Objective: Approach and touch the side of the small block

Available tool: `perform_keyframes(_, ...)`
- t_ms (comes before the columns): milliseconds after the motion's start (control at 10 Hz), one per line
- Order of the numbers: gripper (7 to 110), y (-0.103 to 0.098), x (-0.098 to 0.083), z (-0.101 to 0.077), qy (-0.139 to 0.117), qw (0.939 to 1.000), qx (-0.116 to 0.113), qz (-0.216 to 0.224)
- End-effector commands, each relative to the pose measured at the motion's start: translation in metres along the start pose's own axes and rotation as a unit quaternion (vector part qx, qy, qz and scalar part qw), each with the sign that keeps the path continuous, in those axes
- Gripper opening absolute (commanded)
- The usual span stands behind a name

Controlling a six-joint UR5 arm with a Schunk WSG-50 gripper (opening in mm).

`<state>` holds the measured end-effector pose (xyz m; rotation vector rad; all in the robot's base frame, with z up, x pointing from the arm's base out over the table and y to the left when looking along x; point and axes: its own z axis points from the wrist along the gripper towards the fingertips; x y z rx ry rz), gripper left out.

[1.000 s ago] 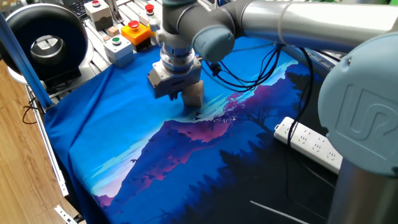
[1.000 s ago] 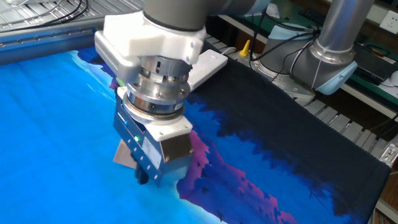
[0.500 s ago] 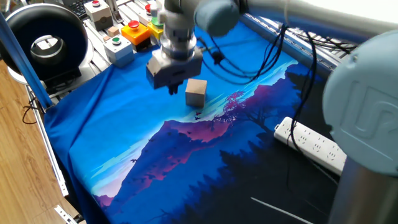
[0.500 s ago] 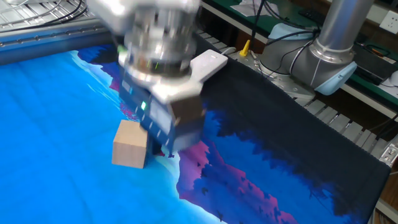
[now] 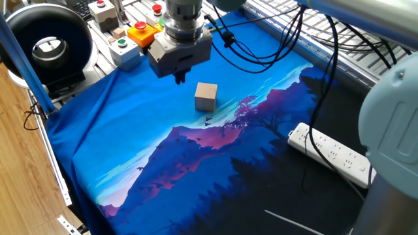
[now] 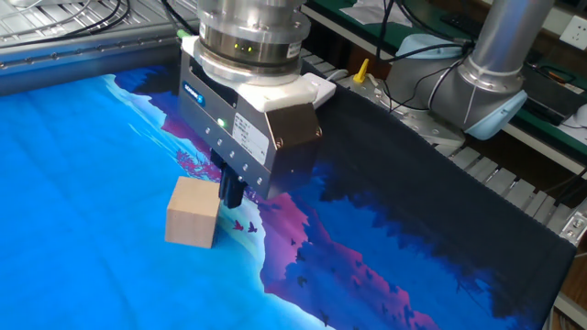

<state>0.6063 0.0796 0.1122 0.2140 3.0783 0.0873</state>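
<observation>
Gripper [image 5: 180, 79] hanging clear above the cloth, small block [image 5: 206, 97] sitting free beside it.

The block [image 6: 193, 212] is sitting upright on the blue part of the printed cloth [image 5: 130, 130], near the pink band, nothing touching it. The gripper [image 6: 231, 192] is pointing down just beside the block, raised off the cloth and apart from it; its dark fingers [image 6: 234, 188] are looking close together with nothing between them, though I cannot tell for sure whether they are fully shut. Button boxes [image 5: 125, 49] are sitting beyond the cloth edge on the rack, a white power strip [image 5: 330, 154] is lying on the dark end of the cloth, black cables [image 5: 274, 46] are trailing from the arm.
</observation>
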Motion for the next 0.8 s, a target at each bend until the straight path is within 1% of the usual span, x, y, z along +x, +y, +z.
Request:
perform_keyframes(0,7,0.003,-0.005,-0.005,-0.011,0.9999,-0.002,-0.011)
perform_keyframes(200,7,0.004,-0.004,-0.005,-0.005,0.9999,-0.002,-0.016)
perform_keyframes(300,7,0.003,-0.006,-0.005,-0.005,0.9997,0.002,-0.026)
perform_keyframes(400,7,0.004,-0.01,-0.005,-0.008,0.9993,0.001,-0.037)
perform_keyframes(500,7,0.002,-0.014,-0.006,-0.011,0.9987,0.006,-0.048)
perform_keyframes(600,7,0.001,-0.019,-0.006,-0.011,0.9982,0.007,-0.059)
perform_keyframes(700,7,0.006,-0.02,-0.006,-0.009,0.9977,0.004,-0.067)
